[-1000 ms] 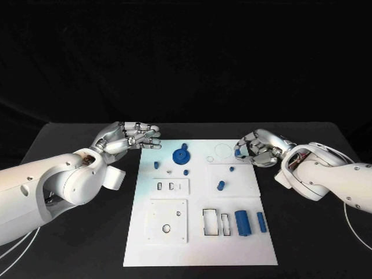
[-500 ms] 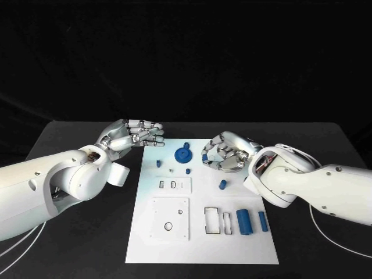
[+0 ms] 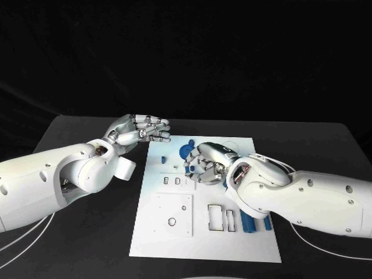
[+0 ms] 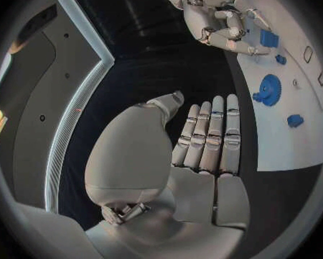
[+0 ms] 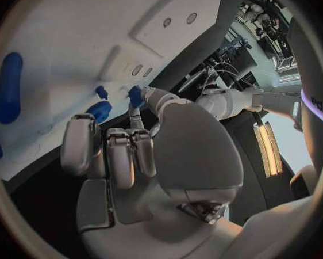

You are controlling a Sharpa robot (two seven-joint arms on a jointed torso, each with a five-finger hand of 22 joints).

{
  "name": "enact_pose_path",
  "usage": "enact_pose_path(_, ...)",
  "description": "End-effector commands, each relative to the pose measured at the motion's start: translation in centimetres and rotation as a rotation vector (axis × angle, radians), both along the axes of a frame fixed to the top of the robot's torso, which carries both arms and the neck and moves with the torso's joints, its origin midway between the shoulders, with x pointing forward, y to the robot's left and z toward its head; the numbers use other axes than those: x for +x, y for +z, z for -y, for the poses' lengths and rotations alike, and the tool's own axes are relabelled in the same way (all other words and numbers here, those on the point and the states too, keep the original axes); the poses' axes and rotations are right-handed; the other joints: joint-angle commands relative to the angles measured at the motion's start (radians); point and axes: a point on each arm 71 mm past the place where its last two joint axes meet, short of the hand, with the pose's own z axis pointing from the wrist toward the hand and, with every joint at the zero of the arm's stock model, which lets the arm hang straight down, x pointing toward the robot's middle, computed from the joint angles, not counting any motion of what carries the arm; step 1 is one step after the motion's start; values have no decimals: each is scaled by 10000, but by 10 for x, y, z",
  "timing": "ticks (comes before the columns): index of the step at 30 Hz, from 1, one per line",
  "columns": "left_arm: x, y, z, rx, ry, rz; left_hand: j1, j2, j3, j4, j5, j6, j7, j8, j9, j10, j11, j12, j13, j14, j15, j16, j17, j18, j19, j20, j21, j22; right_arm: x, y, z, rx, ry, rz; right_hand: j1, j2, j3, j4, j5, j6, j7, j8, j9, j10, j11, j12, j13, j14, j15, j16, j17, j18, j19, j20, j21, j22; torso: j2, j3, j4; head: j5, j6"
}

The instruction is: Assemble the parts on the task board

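Head view: white task board lies mid-table, both hands at its far end.
Right hand: the right hand is over the board's far middle, fingers curled down toward the surface; whether it has hold of a part I cannot tell.
Right wrist view: a small blue piece sits at the tip of the thumb, just beside a blue peg.
Blue gear: the blue gear sits on the board at about 11 o'clock from the right hand, just beside it.
Left hand: the left hand hangs off the board's far-left corner, at 9 o'clock from the gear, fingers loosely curled with nothing in them.
Blue cylinders: two blue cylinders lie at 5 o'clock from the right hand, partly under its forearm.
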Motion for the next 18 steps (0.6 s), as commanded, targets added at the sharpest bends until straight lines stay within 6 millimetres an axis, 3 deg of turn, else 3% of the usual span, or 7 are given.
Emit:
enact_pose_path(1,-1,1,3,-136,-209,49,-117,9,20,-40,-49,-87,167,-52,13,-74,14,-43,17,-54,20,-62,17,134,-50,-2,-39,-11,-2,-5,-5,-682,67,404,-110,21,38,3,22,226,-168,13,274,676,-93,-48,2135,1005,-44,13,2468,-37,2,-78,-66,2,3,-12,3,55,-30)
enact_pose_path(9,-1,1,3,-139,-221,46,-117,9,20,-40,-49,-87,167,-52,13,-74,14,-43,17,-54,20,-62,17,134,-50,-2,-39,-11,-9,-14,-19,-848,403,620,-165,-14,31,8,19,225,-175,21,286,686,-100,-37,2146,1007,-51,15,2475,-38,5,-86,-68,4,13,4,23,117,-80)
enact_pose_path(18,-1,1,3,-136,-224,39,-117,9,20,-40,-49,-87,167,-52,13,-74,14,-43,17,-54,20,-62,17,134,-50,-2,-39,-11,-8,-21,-22,-1036,400,574,-241,-68,18,15,16,217,-180,27,300,695,-107,-25,2157,1008,-59,16,2480,-38,8,-95,-74,5,10,10,3,182,-101)
